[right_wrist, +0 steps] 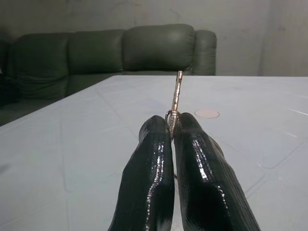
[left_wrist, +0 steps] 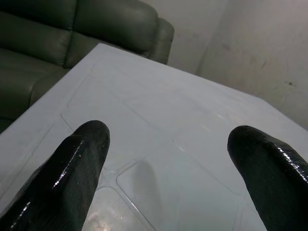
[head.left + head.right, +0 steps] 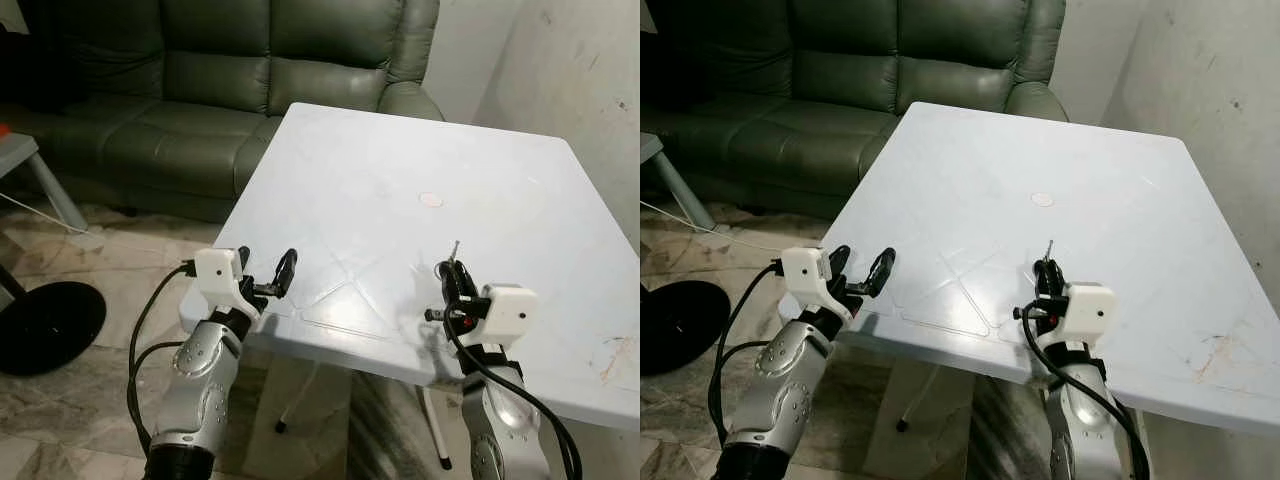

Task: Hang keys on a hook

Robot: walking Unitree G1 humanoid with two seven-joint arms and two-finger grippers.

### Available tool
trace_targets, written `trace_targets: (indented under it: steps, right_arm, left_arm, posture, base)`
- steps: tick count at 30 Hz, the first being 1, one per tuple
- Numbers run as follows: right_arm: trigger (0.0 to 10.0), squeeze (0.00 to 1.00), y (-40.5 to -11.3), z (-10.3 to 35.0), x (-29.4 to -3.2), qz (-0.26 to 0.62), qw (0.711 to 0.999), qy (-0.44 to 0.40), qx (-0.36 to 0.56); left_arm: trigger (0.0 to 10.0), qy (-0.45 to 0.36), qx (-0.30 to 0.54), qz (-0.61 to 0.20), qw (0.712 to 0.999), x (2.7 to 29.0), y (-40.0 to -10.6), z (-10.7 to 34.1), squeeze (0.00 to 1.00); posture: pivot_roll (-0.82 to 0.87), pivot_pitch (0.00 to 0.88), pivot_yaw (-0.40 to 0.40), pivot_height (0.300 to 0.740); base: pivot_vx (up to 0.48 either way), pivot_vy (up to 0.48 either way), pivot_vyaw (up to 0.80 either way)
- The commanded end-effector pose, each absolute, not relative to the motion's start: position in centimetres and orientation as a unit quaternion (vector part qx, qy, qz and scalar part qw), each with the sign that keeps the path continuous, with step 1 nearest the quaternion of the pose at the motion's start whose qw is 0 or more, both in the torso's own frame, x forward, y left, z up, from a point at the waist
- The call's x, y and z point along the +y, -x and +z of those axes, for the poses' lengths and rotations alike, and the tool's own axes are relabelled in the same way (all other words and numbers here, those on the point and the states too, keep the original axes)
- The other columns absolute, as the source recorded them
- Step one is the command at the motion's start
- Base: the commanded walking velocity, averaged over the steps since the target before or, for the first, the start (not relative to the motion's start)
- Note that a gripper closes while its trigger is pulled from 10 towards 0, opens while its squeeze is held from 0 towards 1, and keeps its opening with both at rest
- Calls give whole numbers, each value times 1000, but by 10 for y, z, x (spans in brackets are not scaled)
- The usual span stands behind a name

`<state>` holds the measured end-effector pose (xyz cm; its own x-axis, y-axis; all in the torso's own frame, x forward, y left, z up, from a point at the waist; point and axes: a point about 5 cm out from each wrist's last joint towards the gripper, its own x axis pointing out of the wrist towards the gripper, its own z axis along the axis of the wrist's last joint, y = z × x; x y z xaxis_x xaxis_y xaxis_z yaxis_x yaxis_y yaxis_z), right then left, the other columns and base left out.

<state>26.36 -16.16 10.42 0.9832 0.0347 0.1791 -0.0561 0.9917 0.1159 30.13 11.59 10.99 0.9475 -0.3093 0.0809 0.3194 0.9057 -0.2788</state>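
My right gripper [image 3: 452,272] is shut on a key [image 1: 175,96], whose thin metal blade sticks up from between the black fingertips [image 1: 159,139], with a small ring at the pinch. It hovers just over the near edge of the white table [image 3: 400,170]. My left gripper [image 3: 266,270] stands open at the table's near left corner, nothing between its fingers [image 2: 77,159]. The key [image 3: 1047,248] also pokes up above the right fingers in the right eye view.
A dark green leather sofa [image 3: 230,80] stands behind the table on the left. A small round mark [image 3: 431,199] lies at the table's middle. A grey wall [image 3: 590,80] is at the right. A black round base [image 3: 45,325] rests on the marble floor at left.
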Motion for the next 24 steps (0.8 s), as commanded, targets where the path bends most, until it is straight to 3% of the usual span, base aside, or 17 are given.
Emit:
trace_targets:
  steps: [1, 4, 12, 24]
  right_arm:
    - [10000, 0, -265, 105, -161, 21, 994, -61, -85]
    - [10000, 0, -265, 104, -161, 19, 995, -63, -78]
    - [10000, 0, -266, 102, -161, 17, 995, -68, -69]
    - [10000, 0, -267, 103, -161, 17, 996, -64, -66]
  left_arm:
    - [10000, 150, -12, -160, 976, 117, -302, 108, 0]
    - [10000, 151, -11, -161, 975, 117, -302, 108, 0]
    - [10000, 153, -11, -158, 976, 116, -303, 108, 0]
    - [10000, 152, -13, -158, 976, 112, -304, 109, 0]
  posture:
    - [-15, 6, -58, 740]
    - [-16, 7, -58, 740]
    - [-17, 13, -60, 740]
    - [-27, 13, -66, 740]
  base:
    - [0, 480, 0]
    - [0, 480, -154]
    - [0, 460, -741]
    - [0, 0, -746]
